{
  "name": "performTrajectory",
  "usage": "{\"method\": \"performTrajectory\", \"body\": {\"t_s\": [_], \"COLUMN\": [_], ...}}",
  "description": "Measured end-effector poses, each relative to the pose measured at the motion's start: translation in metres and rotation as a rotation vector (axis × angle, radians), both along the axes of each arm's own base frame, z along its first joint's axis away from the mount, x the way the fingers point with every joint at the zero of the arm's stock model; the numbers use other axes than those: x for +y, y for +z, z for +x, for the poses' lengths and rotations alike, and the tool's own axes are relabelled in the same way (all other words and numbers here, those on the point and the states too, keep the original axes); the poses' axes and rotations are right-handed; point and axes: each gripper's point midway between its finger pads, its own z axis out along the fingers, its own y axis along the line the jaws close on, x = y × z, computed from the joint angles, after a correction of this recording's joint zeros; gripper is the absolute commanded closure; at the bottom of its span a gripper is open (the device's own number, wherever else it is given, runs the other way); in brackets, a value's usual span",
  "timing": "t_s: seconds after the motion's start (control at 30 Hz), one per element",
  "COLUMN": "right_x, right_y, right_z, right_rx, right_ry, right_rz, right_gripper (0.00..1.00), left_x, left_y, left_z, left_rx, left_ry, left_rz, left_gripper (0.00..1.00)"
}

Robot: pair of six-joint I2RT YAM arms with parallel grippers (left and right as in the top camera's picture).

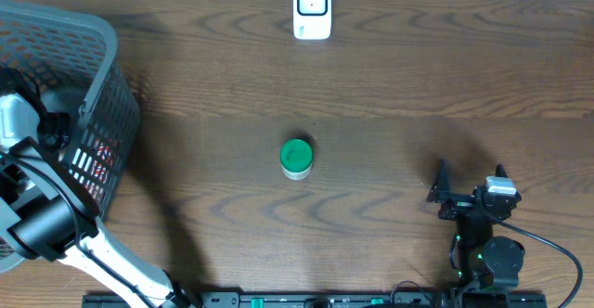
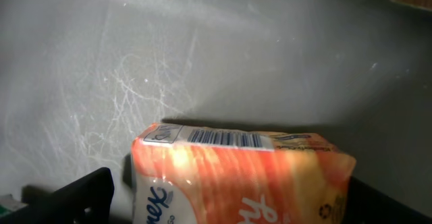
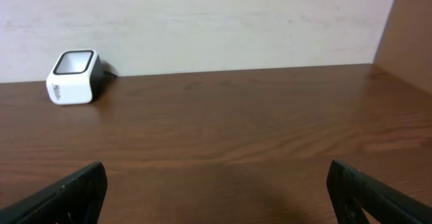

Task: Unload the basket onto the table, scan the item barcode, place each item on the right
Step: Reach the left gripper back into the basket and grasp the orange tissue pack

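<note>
An orange and white tissue pack point(image 2: 236, 177) lies on the grey floor of the basket point(image 2: 135, 62), its barcode point(image 2: 226, 138) on the upper edge facing the camera. My left gripper point(image 2: 229, 200) is open around the pack, one finger on each side, with a small gap on the left. In the overhead view this gripper reaches into the basket point(image 1: 104, 44). The white scanner point(image 1: 312, 9) stands at the table's far edge, and the right wrist view shows the scanner point(image 3: 72, 77) too. My right gripper point(image 1: 469, 186) rests open and holds nothing at the front right.
A small tub with a green lid point(image 1: 297, 158) stands in the middle of the table. The grey mesh basket fills the left side, with other packaged goods point(image 1: 93, 164) showing through its wall. A black rail point(image 1: 306, 300) runs along the front edge.
</note>
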Motion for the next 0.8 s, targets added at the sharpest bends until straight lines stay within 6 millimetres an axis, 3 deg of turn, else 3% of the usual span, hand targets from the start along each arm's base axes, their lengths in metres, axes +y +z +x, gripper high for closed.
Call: {"method": "performTrajectory", "body": {"t_s": [0.1, 0.17, 0.63, 0.7, 0.8], "right_x": [0.000, 0.000, 0.000, 0.000, 0.000], "right_y": [0.000, 0.000, 0.000, 0.000, 0.000], "right_z": [0.000, 0.000, 0.000, 0.000, 0.000], "right_rx": [0.000, 0.000, 0.000, 0.000, 0.000], "right_ry": [0.000, 0.000, 0.000, 0.000, 0.000], "right_rz": [0.000, 0.000, 0.000, 0.000, 0.000], "right_gripper": [0.01, 0.01, 0.01, 0.01, 0.01], "left_x": [0.000, 0.000, -0.014, -0.016, -0.016], "left_y": [0.000, 0.000, 0.005, 0.016, 0.056], "left_z": [0.000, -0.001, -0.020, -0.022, -0.021], "left_rx": [-0.001, 0.002, 0.093, 0.092, 0.027], "left_ry": [0.003, 0.002, -0.034, -0.050, -0.061], "left_rz": [0.000, -0.001, -0.067, -0.062, -0.012], "left_gripper": [0.32, 0.35, 0.34, 0.34, 0.34]}}
